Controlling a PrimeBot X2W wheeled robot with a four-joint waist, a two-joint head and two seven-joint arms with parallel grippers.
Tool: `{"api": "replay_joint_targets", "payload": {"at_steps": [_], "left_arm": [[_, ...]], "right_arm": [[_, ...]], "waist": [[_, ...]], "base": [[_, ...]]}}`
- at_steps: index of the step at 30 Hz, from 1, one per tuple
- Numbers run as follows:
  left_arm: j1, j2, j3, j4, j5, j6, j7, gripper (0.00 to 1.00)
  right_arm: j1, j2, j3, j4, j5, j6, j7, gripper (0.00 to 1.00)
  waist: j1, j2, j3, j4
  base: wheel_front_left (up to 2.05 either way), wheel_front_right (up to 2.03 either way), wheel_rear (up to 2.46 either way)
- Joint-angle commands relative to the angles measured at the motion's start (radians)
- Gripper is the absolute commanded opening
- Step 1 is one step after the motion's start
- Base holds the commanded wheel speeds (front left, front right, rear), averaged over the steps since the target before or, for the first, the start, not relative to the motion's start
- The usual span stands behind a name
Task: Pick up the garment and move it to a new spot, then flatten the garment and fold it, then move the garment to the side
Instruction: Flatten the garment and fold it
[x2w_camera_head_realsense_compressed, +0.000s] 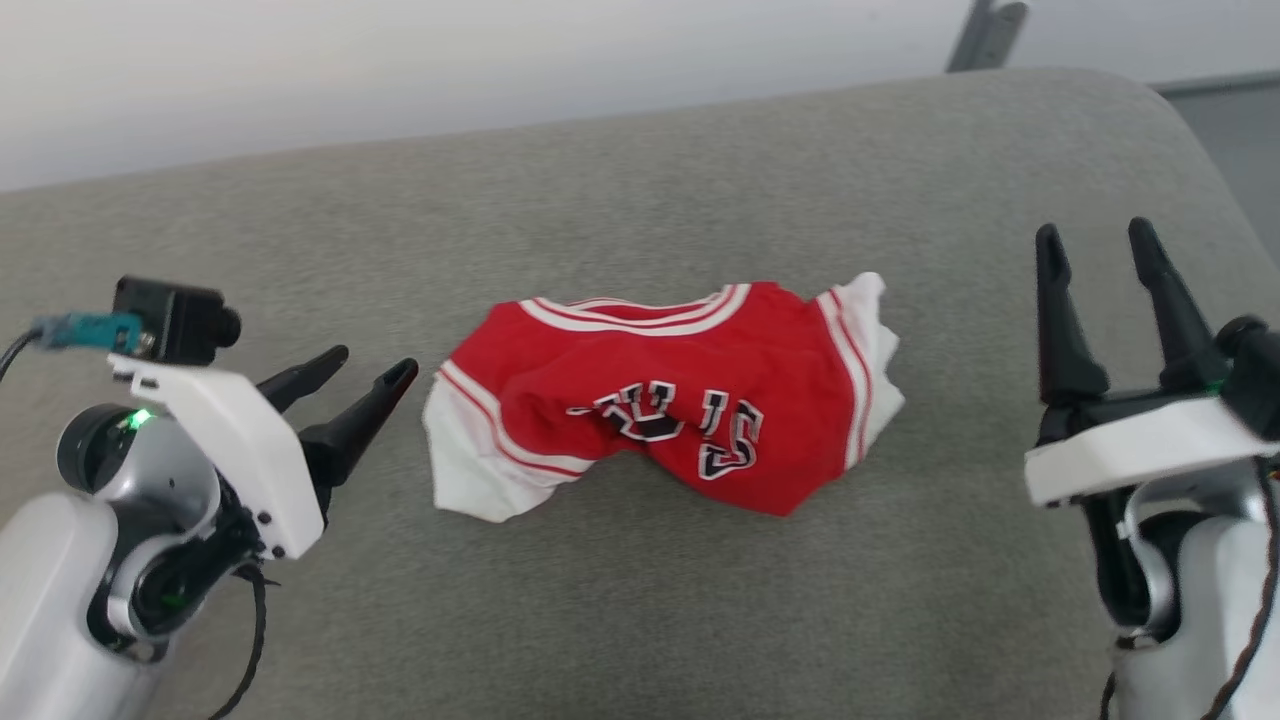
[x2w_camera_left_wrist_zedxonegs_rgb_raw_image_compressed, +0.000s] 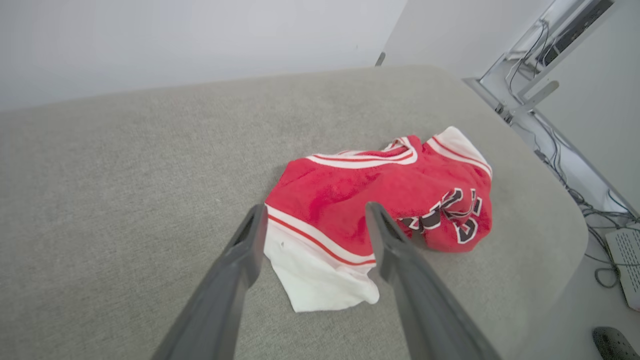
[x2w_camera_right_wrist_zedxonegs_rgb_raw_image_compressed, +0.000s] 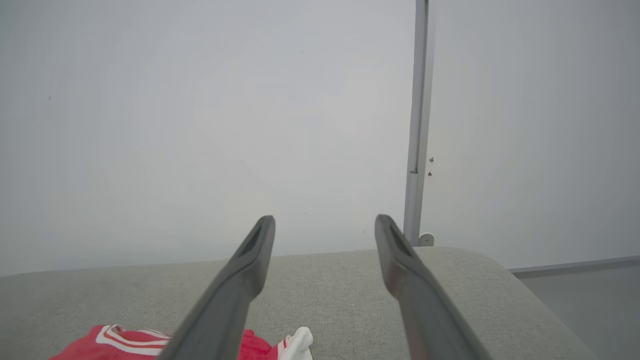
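Garment (x2w_camera_head_realsense_compressed: 680, 380) lies crumpled, neither flattened nor folded, on the grey fabric surface (x2w_camera_head_realsense_compressed: 700, 580). It is just beyond the fingertips of the left hand (x2w_camera_head_realsense_compressed: 374, 360) and well apart from the right hand (x2w_camera_head_realsense_compressed: 1093, 232). Both hands stand wide open and empty (nothing gripped), so flattening, folding and setting aside apparently all remain.

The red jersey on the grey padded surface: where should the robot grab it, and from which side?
Probably the white side panel sticking out at the jersey's left end: a loose, thin edge lying on the grey padded surface, while the red middle is bunched. Come from the robot's left; the open left gripper points at that end, not touching the cloth.
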Motion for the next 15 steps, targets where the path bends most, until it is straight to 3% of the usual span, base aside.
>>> {"api": "replay_joint_targets", "payload": {"at_steps": [1, 15], "left_arm": [[-0.03, 0.007, -0.015, 0.021, -0.014, 0.015, 0.048, 1.0], [-0.151, -0.018, -0.104, 0.264, -0.053, 0.099, 0.321, 1.0]], "right_arm": [[0.021, 0.009, 0.019, -0.007, 0.005, 0.0, -0.027, 1.0], [0.041, 0.014, 0.053, 0.017, 0.053, 0.0, -0.085, 1.0]], "waist": [[0.0, -0.0001, 0.012, -0.04], [0.0, -0.0001, 0.072, -0.122]], "base": [[0.0, 0.0, 0.0], [0.0, 0.0, 0.0]]}}
